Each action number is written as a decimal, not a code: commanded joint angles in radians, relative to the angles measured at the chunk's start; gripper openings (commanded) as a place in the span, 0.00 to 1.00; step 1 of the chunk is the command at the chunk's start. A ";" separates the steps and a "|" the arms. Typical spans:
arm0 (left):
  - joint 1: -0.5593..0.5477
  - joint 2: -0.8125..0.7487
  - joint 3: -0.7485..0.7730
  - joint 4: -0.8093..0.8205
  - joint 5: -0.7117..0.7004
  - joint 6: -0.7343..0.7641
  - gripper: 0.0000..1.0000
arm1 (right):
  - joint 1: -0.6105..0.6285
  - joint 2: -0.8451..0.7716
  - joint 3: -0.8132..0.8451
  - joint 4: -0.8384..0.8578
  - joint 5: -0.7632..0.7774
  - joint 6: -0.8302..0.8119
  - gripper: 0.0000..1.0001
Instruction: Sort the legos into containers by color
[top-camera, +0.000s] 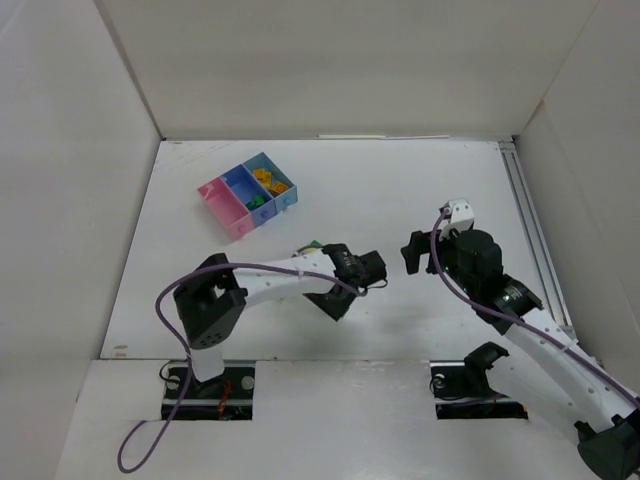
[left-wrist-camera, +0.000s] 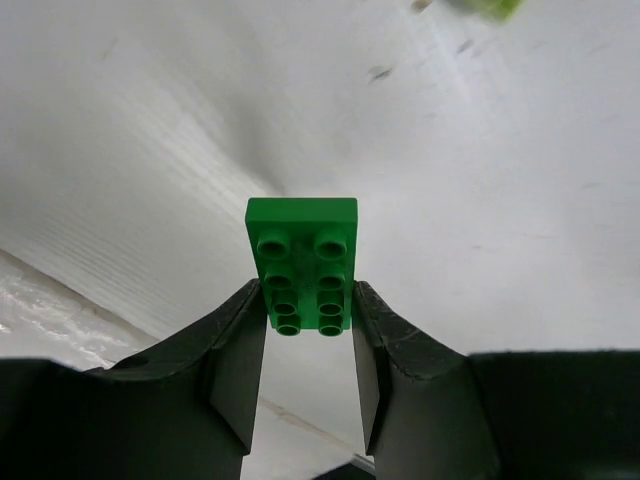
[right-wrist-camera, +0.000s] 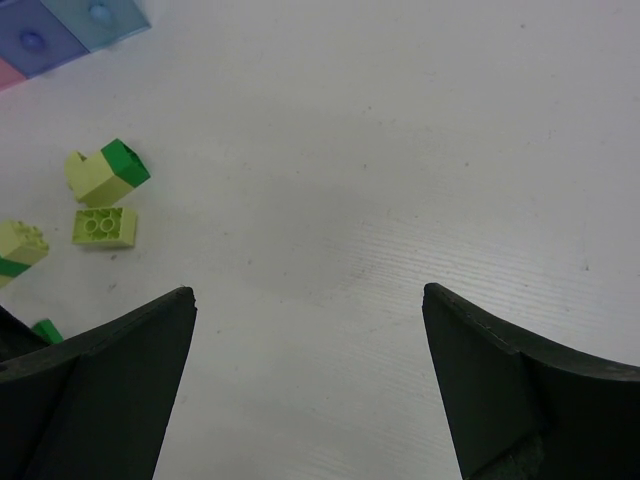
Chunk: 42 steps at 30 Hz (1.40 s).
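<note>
Enclosing the white table (top-camera: 400, 200) and containers (top-camera: 220, 200) stand plain white walls (top-camera: 340, 70).

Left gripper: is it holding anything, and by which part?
A green brick, pinched across its two sides at one end; the other end sticks out.

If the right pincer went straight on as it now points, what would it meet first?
Probably only the bare white tabletop; nothing lies ahead of the open right pincer. The pale yellow-and-green plastic bricks sit off to the side, outside that line, though depth is unclear.
</note>
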<state>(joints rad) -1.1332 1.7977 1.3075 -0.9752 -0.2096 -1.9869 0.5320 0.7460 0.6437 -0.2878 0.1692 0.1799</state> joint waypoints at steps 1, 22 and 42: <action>0.044 -0.125 0.053 -0.143 -0.215 -0.090 0.12 | 0.010 -0.017 0.001 0.003 0.044 -0.005 1.00; 0.868 -0.177 0.219 0.431 -0.269 0.991 0.18 | 0.010 0.059 0.148 -0.129 0.176 0.013 1.00; 0.995 0.035 0.242 0.556 -0.013 1.200 0.47 | 0.010 0.128 0.157 -0.114 0.263 0.082 1.00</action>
<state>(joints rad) -0.1326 1.9160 1.5883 -0.5060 -0.2771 -0.8268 0.5320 0.8577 0.7696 -0.4351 0.4095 0.2409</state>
